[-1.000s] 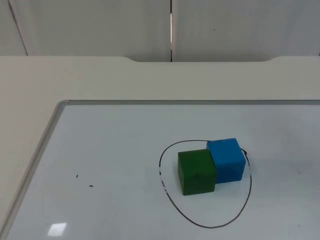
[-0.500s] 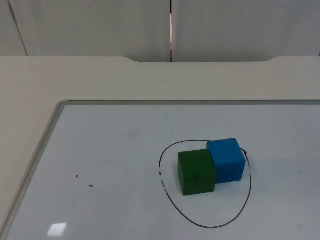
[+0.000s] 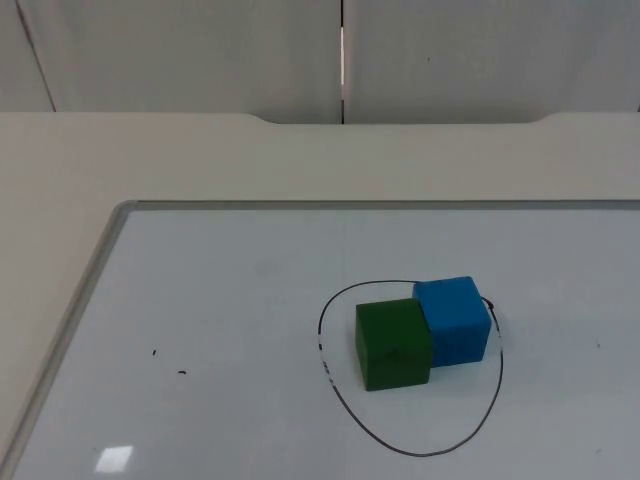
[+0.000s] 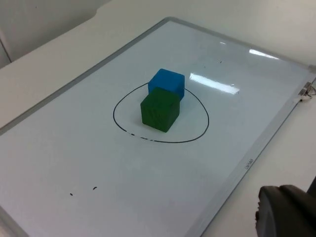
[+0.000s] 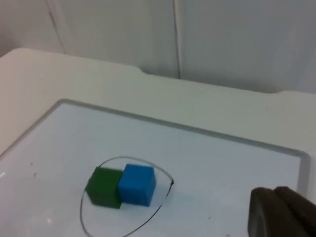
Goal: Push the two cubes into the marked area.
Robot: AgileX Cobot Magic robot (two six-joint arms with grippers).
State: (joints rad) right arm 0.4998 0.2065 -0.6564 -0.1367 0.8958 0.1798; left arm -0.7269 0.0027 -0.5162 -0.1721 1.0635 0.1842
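Two solid, matte cubes with crisp edges sit touching side by side: a green cube (image 3: 393, 344) and a blue cube (image 3: 453, 319). Both lie inside a hand-drawn black oval outline (image 3: 410, 452), the blue one right at the line. The outline is inked on a glossy whiteboard (image 3: 200, 330) with a thin grey metal frame, laid on the white table (image 3: 200, 160) before a grey partition wall (image 3: 200, 50). Both cubes lie well ahead of the left gripper (image 4: 286, 212) and the right gripper (image 5: 279, 212), both waiting off the board; both are shut.
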